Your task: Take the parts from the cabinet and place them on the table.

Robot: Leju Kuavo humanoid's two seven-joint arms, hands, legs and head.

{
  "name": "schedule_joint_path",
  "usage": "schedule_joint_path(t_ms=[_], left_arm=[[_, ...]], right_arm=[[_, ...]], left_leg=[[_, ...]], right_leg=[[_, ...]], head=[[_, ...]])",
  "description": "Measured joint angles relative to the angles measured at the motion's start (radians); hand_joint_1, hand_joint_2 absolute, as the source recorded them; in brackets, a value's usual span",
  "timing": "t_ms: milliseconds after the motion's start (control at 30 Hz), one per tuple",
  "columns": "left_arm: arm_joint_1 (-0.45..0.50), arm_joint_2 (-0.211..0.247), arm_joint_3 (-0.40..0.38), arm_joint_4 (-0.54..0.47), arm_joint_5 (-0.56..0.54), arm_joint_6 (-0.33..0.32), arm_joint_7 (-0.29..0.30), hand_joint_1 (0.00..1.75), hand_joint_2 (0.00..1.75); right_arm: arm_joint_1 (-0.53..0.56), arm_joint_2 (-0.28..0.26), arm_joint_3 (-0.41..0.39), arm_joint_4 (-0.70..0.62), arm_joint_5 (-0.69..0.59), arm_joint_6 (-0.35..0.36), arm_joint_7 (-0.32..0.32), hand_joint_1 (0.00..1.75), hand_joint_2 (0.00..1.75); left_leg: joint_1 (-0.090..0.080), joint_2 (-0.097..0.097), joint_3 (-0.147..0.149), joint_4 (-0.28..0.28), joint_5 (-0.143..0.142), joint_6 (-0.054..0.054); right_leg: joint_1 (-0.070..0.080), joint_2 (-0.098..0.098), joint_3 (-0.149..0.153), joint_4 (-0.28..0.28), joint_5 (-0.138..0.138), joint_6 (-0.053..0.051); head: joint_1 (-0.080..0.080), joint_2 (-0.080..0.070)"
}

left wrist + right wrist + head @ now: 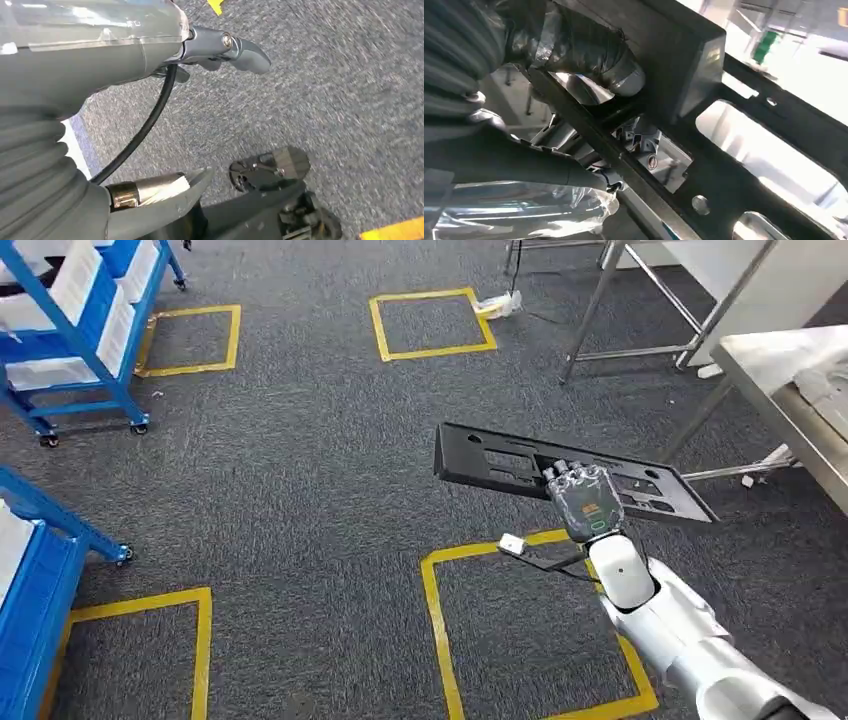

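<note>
A long black plastic panel [500,462] with several cut-outs hangs in the air above the carpet, stretched left to right with its right end lower. My right hand [582,498] grips it near its middle, fingers wrapped over the front edge. Up close in the right wrist view, the thumb [589,55] presses on the panel [744,165] and the darker fingers lie beneath it. My left hand [220,47] hangs over the grey carpet with its fingers apart and nothing in it. The metal table [790,390] stands at the right, its edge just beyond the panel's right end.
Blue wheeled racks with white bins stand at the far left [80,330] and near left [35,570]. Yellow tape squares [430,325] mark the grey carpet. A second table's steel legs [610,310] rise at the back right.
</note>
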Motion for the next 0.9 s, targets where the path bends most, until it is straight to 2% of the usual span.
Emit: schedule_joint_path(t_ms=[33,67,100,133,167,200,233,267,300,333,367,400,433,533,567,600,633,667,700,733,767,800,833,867,900], left_arm=[[0.0,-0.001,0.0,0.0,0.0,0.0,0.0,0.0,1.75],[-0.001,-0.001,0.0,0.0,0.0,0.0,0.0,0.0,1.75],[-0.002,0.0,0.0,0.0,0.0,0.0,0.0,0.0,1.75],[-0.002,0.0,0.0,0.0,0.0,0.002,-0.002,0.0,1.75],[0.0,0.0,0.0,0.0,0.0,0.002,-0.001,0.0,1.75],[0.002,0.0,0.001,0.0,0.0,0.002,-0.001,0.0,1.75],[0.005,0.0,0.002,0.0,0.0,0.003,-0.001,0.0,1.75],[0.008,0.0,0.002,0.0,0.0,0.003,-0.001,0.0,1.75],[0.008,0.0,0.002,0.0,0.0,0.003,-0.001,0.0,1.75],[0.006,0.0,0.003,0.0,0.0,0.003,-0.001,0.0,1.75],[0.005,0.0,0.003,0.0,0.0,0.003,-0.001,0.0,1.75],[0.006,0.0,0.003,0.0,0.0,0.003,-0.002,0.0,1.75],[0.007,0.0,0.003,0.0,0.0,0.003,-0.001,0.0,1.75],[0.003,0.001,0.004,0.0,0.001,0.003,-0.002,0.0,1.75],[0.003,0.0,0.004,0.0,0.001,0.003,-0.002,0.0,1.75],[0.0,0.001,0.004,0.0,0.001,0.003,-0.002,0.0,1.75],[0.0,0.001,0.004,0.0,0.001,0.005,-0.003,0.0,1.75],[0.001,0.0,0.005,0.0,0.001,0.005,-0.003,0.0,1.75],[0.003,0.0,0.005,0.0,0.002,0.005,-0.002,0.0,1.75],[0.006,0.001,0.005,0.0,0.002,0.005,-0.002,0.0,1.75],[0.007,0.002,0.005,0.0,0.003,0.005,-0.002,0.0,1.75],[0.007,0.002,0.006,0.0,0.002,0.005,-0.003,0.0,1.75],[0.006,0.002,0.006,0.0,0.002,0.003,-0.004,0.0,1.75],[0.005,0.002,0.005,0.0,0.001,0.002,-0.005,0.0,1.75],[0.005,0.001,0.005,0.0,0.001,0.001,-0.006,0.0,1.75]], right_arm=[[0.0,-0.002,0.0,0.0,0.0,0.0,0.0,1.75,1.75],[0.001,-0.003,0.0,0.0,0.0,0.0,0.0,1.75,1.75],[0.001,0.0,0.0,-0.001,0.0,0.0,0.0,1.75,1.75],[-0.002,0.0,0.0,-0.001,0.0,0.0,0.0,1.75,1.75],[-0.002,0.002,0.0,-0.001,0.0,0.0,0.0,1.75,1.75],[-0.001,0.003,0.0,0.0,0.0,0.0,0.0,1.75,1.75],[0.0,0.005,0.0,0.0,0.0,0.0,0.0,1.75,1.75],[0.002,0.005,0.0,0.0,0.0,0.0,0.0,1.75,1.75],[0.004,0.005,0.0,0.0,0.0,0.0,0.001,1.75,1.75],[0.004,0.005,0.0,0.0,0.0,0.0,0.002,1.75,1.75],[0.004,0.005,0.0,0.0,0.0,0.0,0.003,1.75,1.75],[0.003,0.005,0.0,0.0,0.0,0.0,0.005,1.75,1.75],[0.001,0.005,0.0,0.0,0.0,0.0,0.005,1.75,1.75],[0.006,0.002,0.0,0.0,0.0,0.0,0.008,1.75,1.75],[0.007,-0.002,0.0,0.0,0.0,0.0,0.008,1.75,1.75],[0.011,-0.003,0.0,0.0,0.0,0.0,0.008,1.75,1.75],[0.007,-0.004,0.0,0.0,0.0,0.0,0.008,1.75,1.75],[0.002,-0.004,0.0,0.0,0.0,0.0,0.009,1.75,1.75],[0.002,-0.003,0.0,0.0,0.0,0.0,0.008,1.75,1.75],[0.003,-0.003,0.0,0.0,0.0,0.0,0.009,1.75,1.75],[0.005,-0.004,0.0,0.001,0.0,0.0,0.008,1.75,1.75],[0.007,-0.005,0.0,0.003,0.0,0.0,0.009,1.75,1.75],[0.007,-0.008,0.0,0.005,0.0,0.0,0.009,1.75,1.75],[0.005,-0.008,0.0,0.006,0.0,0.0,0.011,1.75,1.75],[0.002,-0.01,0.0,0.006,0.0,0.0,0.011,1.75,1.75]], left_leg=[[0.0,0.011,0.006,-0.005,0.0,-0.003],[-0.003,0.016,0.01,-0.005,-0.006,-0.012],[0.003,-0.032,0.006,0.015,-0.021,-0.016],[0.004,-0.074,-0.017,0.064,-0.05,-0.016],[0.006,-0.091,-0.054,0.142,-0.089,-0.017],[0.006,-0.097,-0.096,0.226,-0.125,-0.021],[0.007,-0.097,-0.13,0.289,-0.142,-0.024],[0.007,-0.097,-0.145,0.31,-0.135,-0.025],[0.009,-0.097,-0.135,0.278,-0.099,-0.027],[0.01,-0.1,-0.107,0.212,-0.054,-0.027],[0.013,-0.114,-0.061,0.113,0.0,-0.028],[0.019,-0.152,-0.033,0.043,0.019,-0.029],[0.02,-0.191,-0.023,0.031,0.0,-0.029],[0.01,-0.16,-0.022,0.031,0.002,-0.009],[0.016,-0.147,-0.019,0.02,0.009,0.002],[0.019,-0.132,-0.016,0.01,0.015,0.012],[0.018,-0.122,-0.014,0.003,0.019,0.018],[0.016,-0.112,-0.014,0.001,0.02,0.02],[0.015,-0.1,-0.014,0.001,0.019,0.02],[0.015,-0.087,-0.013,0.001,0.017,0.021],[0.014,-0.074,-0.013,0.001,0.016,0.021],[0.014,-0.062,-0.013,0.001,0.014,0.021],[0.014,-0.052,-0.01,0.001,0.012,0.019],[0.014,-0.039,-0.006,0.001,0.008,0.016],[0.013,-0.03,0.0,0.001,0.004,0.014]], right_leg=[[0.001,0.012,-0.001,-0.001,0.001,-0.005],[-0.005,0.023,0.01,-0.016,0.007,-0.015],[-0.011,0.033,0.018,-0.025,0.012,-0.021],[-0.015,0.04,0.02,-0.027,0.013,-0.027],[-0.017,0.052,0.02,-0.027,0.012,-0.031],[-0.016,0.064,0.021,-0.026,0.012,-0.033],[-0.016,0.079,0.02,-0.024,0.011,-0.033],[-0.016,0.094,0.02,-0.022,0.011,-0.033],[-0.018,0.111,0.02,-0.018,0.01,-0.032],[-0.02,0.126,0.019,-0.012,0.008,-0.029],[-0.024,0.141,0.018,-0.002,0.002,-0.022],[-0.028,0.152,0.014,0.011,-0.005,-0.016],[-0.022,0.164,0.002,0.024,-0.01,-0.008],[-0.034,0.201,-0.01,0.017,0.002,0.012],[-0.032,0.214,-0.013,0.014,0.006,0.019],[-0.031,0.179,-0.018,0.024,-0.004,0.018],[-0.024,0.117,-0.036,0.062,-0.032,0.023],[-0.025,0.086,-0.067,0.127,-0.067,0.029],[-0.027,0.071,-0.104,0.205,-0.099,0.033],[-0.029,0.065,-0.135,0.269,-0.122,0.036],[-0.032,0.062,-0.154,0.304,-0.126,0.037],[-0.034,0.06,-0.148,0.288,-0.104,0.038],[-0.034,0.057,-0.12,0.23,-0.067,0.037],[-0.031,0.044,-0.067,0.13,-0.018,0.032],[-0.025,0.009,-0.017,0.039,0.02,0.024]], head=[[0.0,0.0],[0.0,0.0],[-0.001,0.0],[-0.001,0.0],[-0.002,0.0],[-0.002,0.0],[-0.002,0.0],[-0.002,0.0],[-0.002,0.0],[-0.002,0.0],[-0.002,0.0],[-0.002,0.0],[-0.001,0.0],[-0.002,0.0],[0.0,0.0],[-0.001,0.0],[0.01,0.0],[0.01,0.0],[0.01,0.0],[0.011,0.0],[0.011,0.0],[0.011,0.0],[0.011,0.0],[0.011,0.0],[0.011,0.0]])
